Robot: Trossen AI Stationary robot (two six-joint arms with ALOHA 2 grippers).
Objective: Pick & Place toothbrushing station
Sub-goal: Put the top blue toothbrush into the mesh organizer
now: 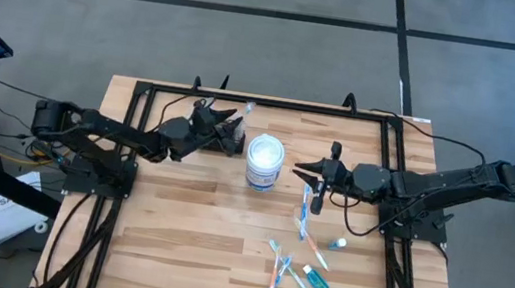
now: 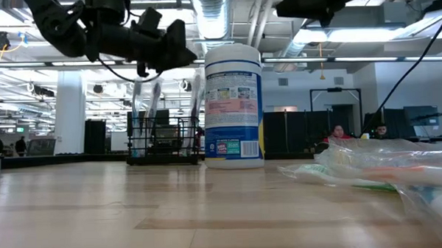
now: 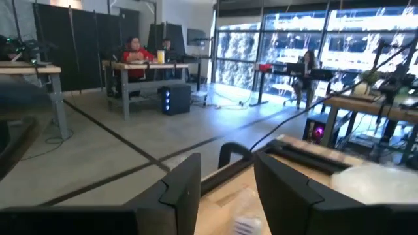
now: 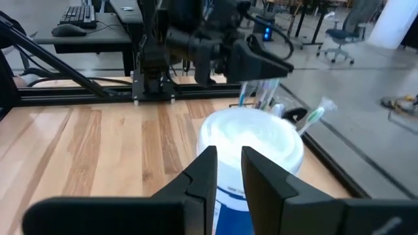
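High view shows the left pincer (image 1: 230,125) open right above the rack (image 1: 230,140), just beside the tub (image 1: 264,161), so a wobble could knock the brushes (image 2: 148,104) or tip it.

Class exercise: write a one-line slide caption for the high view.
Left gripper open above the black wire rack; right gripper waits beside the white tub.

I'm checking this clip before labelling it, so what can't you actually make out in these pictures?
- High view: the black rack is mostly covered by the left claw.
- Low view: the toothbrush packets sit blurred, cut by the edge.
- Left wrist view: the rack isn't visible past its own fingers.
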